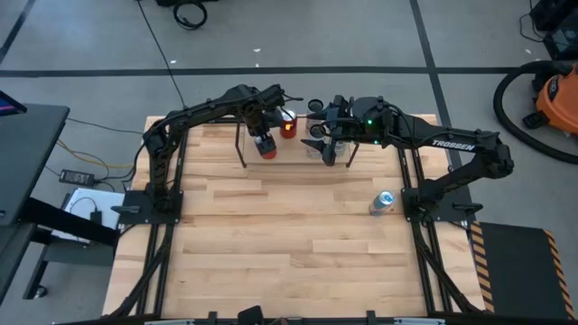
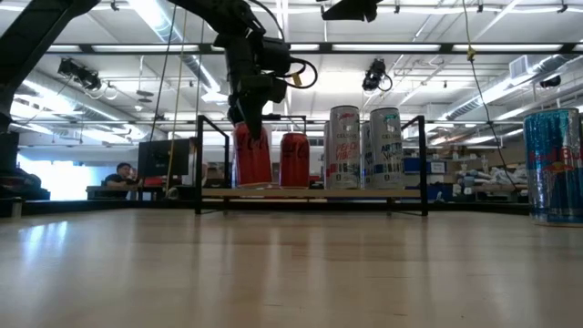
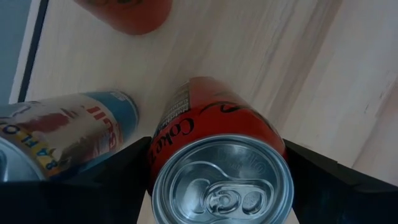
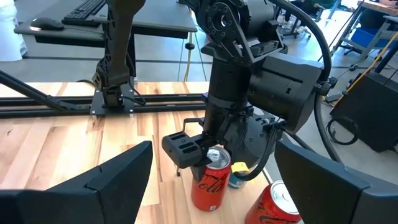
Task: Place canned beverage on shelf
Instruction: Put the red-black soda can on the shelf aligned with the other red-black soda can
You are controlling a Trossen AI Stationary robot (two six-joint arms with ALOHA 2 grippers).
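Left end effector (image 1: pixel 265 145): clamped on an upright red can (image 2: pixel 252 155) standing on the shelf (image 2: pixel 310 193) by the desk's (image 1: pixel 289 244) far edge.
Right end effector (image 1: pixel 327 135): fingers apart, above the shelf.
Blue can (image 1: pixel 383 202): near the desk's right edge.

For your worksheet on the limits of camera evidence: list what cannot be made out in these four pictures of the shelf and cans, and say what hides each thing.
- High view: the shelf and silver cans on it, largely covered by both arms.
- Low view: the red can in the left gripper; whether its base touches the shelf is unclear at this level angle.
- Left wrist view: the pale can, cut off by the edge.
- Right wrist view: the right gripper holds nothing; a teal can is mostly hidden behind a red can.
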